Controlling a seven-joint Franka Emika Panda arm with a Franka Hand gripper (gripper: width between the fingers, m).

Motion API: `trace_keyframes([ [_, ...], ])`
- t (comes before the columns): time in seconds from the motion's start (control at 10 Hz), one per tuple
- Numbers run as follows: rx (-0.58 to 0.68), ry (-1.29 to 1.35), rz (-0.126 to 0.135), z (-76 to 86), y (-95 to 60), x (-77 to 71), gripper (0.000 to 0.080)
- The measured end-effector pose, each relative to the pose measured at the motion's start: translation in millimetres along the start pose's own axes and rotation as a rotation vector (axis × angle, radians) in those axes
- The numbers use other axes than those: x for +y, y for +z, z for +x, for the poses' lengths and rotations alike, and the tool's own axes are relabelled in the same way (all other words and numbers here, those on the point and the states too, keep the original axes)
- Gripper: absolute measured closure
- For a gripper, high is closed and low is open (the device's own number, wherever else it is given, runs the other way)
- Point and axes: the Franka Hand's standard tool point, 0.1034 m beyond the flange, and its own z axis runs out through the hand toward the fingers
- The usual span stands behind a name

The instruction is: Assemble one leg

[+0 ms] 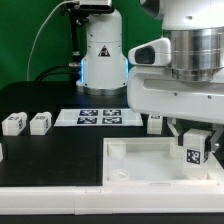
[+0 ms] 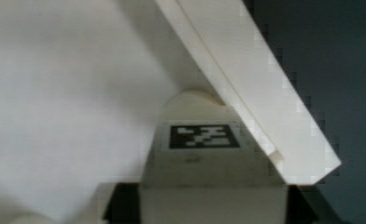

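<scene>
White tagged leg [image 1: 195, 146] pinched upright in the closed tool [image 1: 196, 131], over the tray-like part's [image 1: 140, 166] corner at its 3 o'clock side, rim close in wrist view, spare legs [image 1: 40, 122] at 9 o'clock on the black desk [image 1: 50, 150], marker board [image 1: 100, 117] at 12 o'clock

Exterior view, clock directions read on the picture. Tray-like part [image 1: 150, 165] lies on the surface [image 1: 40, 150] at 6 o'clock, toward the exterior view's right. Hand [image 1: 195, 135] at 4 o'clock, above the tray's right end, with a leg [image 1: 195, 150] between its fingers. Marker board [image 1: 98, 118] flat near centre, behind the tray. Two loose legs [image 1: 13, 124] [image 1: 40, 122] side by side at 9 o'clock, well apart from the tray. Another leg [image 1: 155, 122] at 3 o'clock of the marker board, just behind the tray. Wrist view: held leg [image 2: 206, 150] sits just beside the tray's rim [image 2: 251, 90].
</scene>
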Motion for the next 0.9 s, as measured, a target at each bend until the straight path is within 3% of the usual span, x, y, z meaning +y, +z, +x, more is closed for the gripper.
trace_keyframes([
  [0.2, 0.002, 0.284, 0.003, -0.8, 0.6, -0.8, 0.0509],
  [0.6, 0.001, 0.61, 0.011, 0.3, 0.5, -1.2, 0.0509],
  [0.7, 0.001, 0.637, 0.011, -0.4, 1.0, -1.5, 0.0452],
  [0.8, 0.001, 0.558, 0.01, -0.5, 1.2, -1.4, 0.0316],
  [0.9, 0.001, 0.542, 0.01, -0.9, 1.6, -1.5, 0.0316],
])
